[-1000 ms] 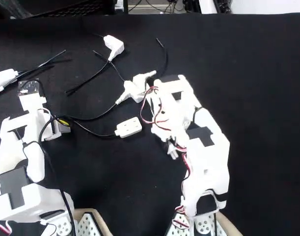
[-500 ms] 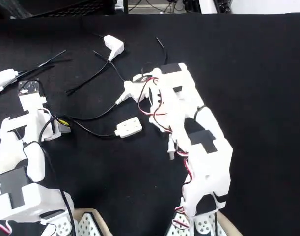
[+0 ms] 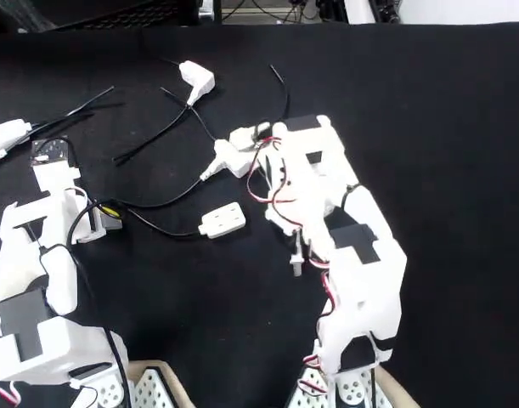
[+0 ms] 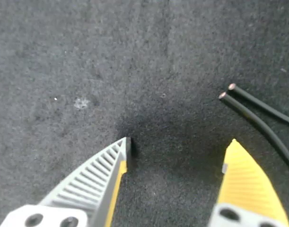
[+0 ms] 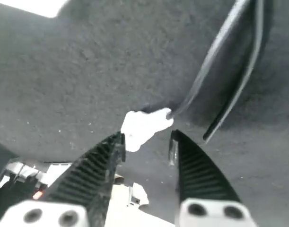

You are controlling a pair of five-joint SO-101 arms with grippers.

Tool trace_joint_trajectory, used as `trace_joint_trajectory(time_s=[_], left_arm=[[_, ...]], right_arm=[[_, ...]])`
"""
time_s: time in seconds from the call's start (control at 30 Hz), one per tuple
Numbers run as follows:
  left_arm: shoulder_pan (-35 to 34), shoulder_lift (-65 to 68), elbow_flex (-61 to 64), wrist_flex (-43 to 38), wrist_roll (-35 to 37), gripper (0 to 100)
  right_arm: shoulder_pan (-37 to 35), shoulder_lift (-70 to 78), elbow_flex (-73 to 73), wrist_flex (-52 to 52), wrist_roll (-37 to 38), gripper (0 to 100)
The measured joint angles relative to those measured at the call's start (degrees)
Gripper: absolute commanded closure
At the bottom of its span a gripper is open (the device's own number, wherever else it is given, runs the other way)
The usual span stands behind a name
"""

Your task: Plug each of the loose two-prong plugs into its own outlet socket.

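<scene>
left gripper (image 4: 179, 142): fingers apart over bare cloth (image 4: 87, 56), cut cable ends (image 4: 225, 91) just beside. outlet socket (image 3: 222, 221) lies between arms. right gripper (image 5: 147, 136): fingers apart, nothing clamped. white plug (image 5: 144, 126) sits just ahead of gap, long axis slanted across it, cable (image 5: 215, 52) trailing away. i judge right arm nearer.
</scene>
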Motion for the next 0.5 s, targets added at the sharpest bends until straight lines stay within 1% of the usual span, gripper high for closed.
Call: trace_joint_trajectory(time_s=[0.27,0.33,0.43,0.5], left_arm=[[0.0,0.0,0.0,0.0,0.09,68],[0.0,0.0,0.0,0.0,0.09,68],[0.0,0.0,0.0,0.0,0.09,68],[0.0,0.0,0.0,0.0,0.09,68]], right_arm=[[-0.44,0.0,3.69,-8.18,-0.09,85.0],[-0.79,0.0,4.84,-9.23,-0.09,88.9],[-0.62,-0.35,5.45,-10.02,-0.09,98.2],[-0.79,-0.53,5.45,-10.02,-0.09,97.5]])
